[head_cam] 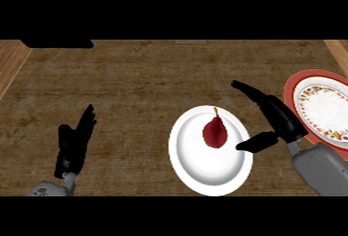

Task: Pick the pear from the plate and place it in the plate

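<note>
**Pear lies on the white plate, both hands open**

The brown counter [136, 78] fills the view. A white plate [180, 152] sits at the lower centre. A red plate [299, 87] with a patterned border is at the right edge, partly behind the right arm.

The right hand [279, 117] is just beside the white plate's right side. Its fingers are straight and point up and to the left, and its thumb [255, 143] spreads out over the plate's rim. It holds nothing, and it seems not to touch the pear, though the view is steep.

The left hand [75, 143] rests at the lower left, fingers straight and upward.

The dark red pear [215, 132] lies near the middle of the white plate. Its long axis runs away from the robot, with the stem [216, 110] at the far end and the thick end nearer.
</note>
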Motion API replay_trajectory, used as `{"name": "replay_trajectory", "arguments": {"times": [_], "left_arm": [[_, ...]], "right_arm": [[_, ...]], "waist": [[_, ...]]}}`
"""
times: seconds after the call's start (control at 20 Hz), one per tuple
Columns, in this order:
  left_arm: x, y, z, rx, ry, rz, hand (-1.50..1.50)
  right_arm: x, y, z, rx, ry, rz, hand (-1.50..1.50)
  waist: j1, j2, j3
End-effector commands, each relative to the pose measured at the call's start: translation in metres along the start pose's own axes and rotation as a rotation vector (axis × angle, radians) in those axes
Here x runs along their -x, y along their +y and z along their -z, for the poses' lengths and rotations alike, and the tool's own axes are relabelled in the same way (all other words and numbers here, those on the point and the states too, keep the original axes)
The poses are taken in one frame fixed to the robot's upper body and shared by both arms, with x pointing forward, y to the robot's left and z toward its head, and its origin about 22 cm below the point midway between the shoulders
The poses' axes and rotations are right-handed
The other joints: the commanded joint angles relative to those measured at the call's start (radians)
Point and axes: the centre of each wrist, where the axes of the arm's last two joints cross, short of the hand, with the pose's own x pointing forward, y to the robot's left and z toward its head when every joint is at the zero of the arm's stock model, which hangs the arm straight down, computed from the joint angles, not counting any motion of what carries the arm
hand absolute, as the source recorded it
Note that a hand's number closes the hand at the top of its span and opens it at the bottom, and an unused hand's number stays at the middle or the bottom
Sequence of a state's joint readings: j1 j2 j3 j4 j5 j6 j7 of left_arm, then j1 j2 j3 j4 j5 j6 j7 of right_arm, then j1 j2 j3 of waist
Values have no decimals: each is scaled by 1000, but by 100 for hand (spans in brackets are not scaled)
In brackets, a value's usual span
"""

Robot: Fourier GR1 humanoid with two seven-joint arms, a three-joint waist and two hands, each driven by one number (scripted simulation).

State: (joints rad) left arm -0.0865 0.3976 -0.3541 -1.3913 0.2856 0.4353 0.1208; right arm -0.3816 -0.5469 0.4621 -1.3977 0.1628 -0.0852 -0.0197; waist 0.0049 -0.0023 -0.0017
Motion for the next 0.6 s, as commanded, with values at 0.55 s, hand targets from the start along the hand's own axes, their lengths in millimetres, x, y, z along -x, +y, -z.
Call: {"name": "replay_trajectory", "arguments": {"times": [0.55], "left_arm": [[2, -14, 4, 1, -13, -10, 0]], "right_arm": [[-56, 21, 32, -394, 222, -150, -150]], "waist": [[-5, 2, 1]]}}
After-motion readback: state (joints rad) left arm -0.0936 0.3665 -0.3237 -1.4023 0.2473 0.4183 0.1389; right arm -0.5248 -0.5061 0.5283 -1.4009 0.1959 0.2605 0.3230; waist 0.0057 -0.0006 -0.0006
